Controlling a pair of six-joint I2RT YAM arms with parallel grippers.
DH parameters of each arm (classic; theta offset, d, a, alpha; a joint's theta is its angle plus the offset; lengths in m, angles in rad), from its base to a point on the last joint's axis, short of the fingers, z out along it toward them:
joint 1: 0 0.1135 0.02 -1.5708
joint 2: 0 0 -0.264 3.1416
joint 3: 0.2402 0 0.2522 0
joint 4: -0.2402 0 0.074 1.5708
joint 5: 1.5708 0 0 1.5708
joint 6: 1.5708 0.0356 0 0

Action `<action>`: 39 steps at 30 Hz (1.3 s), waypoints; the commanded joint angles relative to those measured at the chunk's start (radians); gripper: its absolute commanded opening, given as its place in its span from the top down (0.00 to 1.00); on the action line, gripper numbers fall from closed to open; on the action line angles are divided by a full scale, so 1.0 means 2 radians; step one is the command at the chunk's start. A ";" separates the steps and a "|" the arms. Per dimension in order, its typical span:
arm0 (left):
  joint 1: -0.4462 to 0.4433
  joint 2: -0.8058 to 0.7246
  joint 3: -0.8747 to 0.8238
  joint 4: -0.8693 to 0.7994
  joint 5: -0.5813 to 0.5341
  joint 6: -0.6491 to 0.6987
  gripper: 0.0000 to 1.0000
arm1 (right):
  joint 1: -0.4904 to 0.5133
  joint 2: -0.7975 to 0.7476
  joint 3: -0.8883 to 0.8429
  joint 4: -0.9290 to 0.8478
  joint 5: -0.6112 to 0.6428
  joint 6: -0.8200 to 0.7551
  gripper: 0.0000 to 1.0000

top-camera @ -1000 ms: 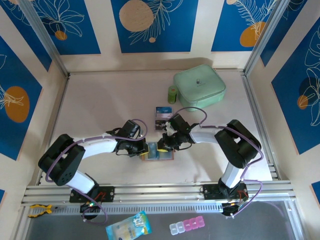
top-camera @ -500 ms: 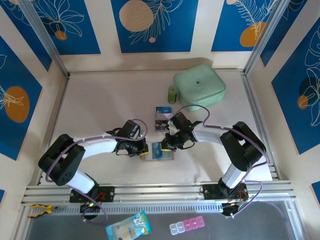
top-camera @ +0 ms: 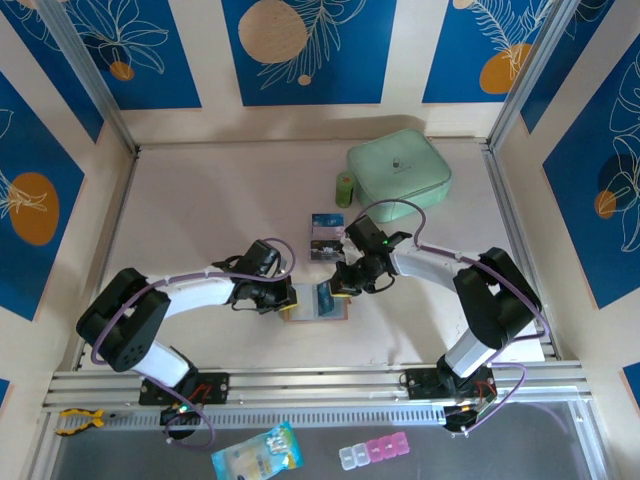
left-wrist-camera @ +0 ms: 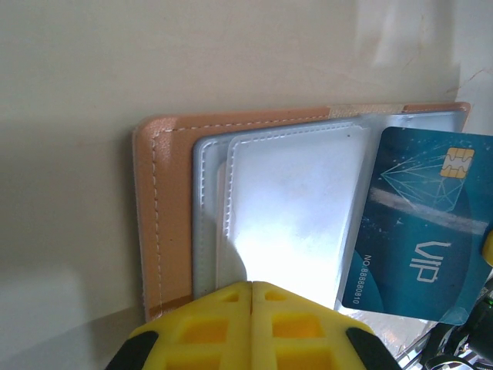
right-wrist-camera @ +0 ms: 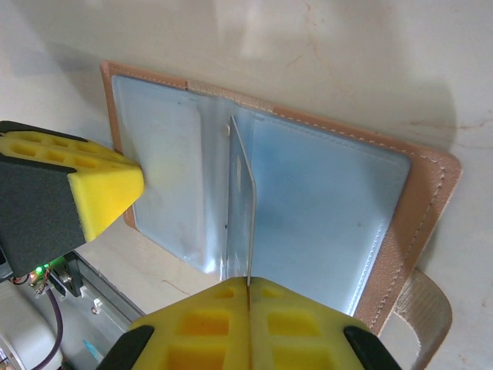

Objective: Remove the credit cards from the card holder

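Top external view: what is met nearest the arm bases?

The small tan-brown leather card holder (top-camera: 335,314) is laid open on the pale table (top-camera: 200,200). The leaf nearer the left arm is pressed down by the left gripper (top-camera: 288,298), whose yellow pads (left-wrist-camera: 208,327) are closed together on nothing. The holder is judged to be pinned so that it is not dragged along with the card.

And what is being pulled?

A teal plastic credit card (left-wrist-camera: 420,231) marked VIP is pinched edgewise by the right gripper (right-wrist-camera: 248,297) and tilted up over the other leaf. Whether its far edge is free of the grey-blue pocket cannot be told.

What is kept farther back?

Two loose cards (top-camera: 323,233), blue and dark, are laid just beyond the holder, out of the way of the work. A small green cylinder (top-camera: 345,188) and a mint-green zip pouch (top-camera: 398,170) are found farthest.
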 commanded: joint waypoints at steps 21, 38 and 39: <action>-0.002 0.009 0.005 -0.031 -0.009 0.005 0.98 | 0.029 -0.017 -0.015 0.046 -0.007 0.076 0.83; -0.002 0.008 0.002 -0.028 -0.009 0.003 0.98 | 0.029 -0.024 -0.008 0.038 0.004 0.065 0.96; -0.003 0.007 0.002 -0.028 -0.009 0.003 0.98 | 0.029 -0.027 -0.007 0.036 0.005 0.063 0.96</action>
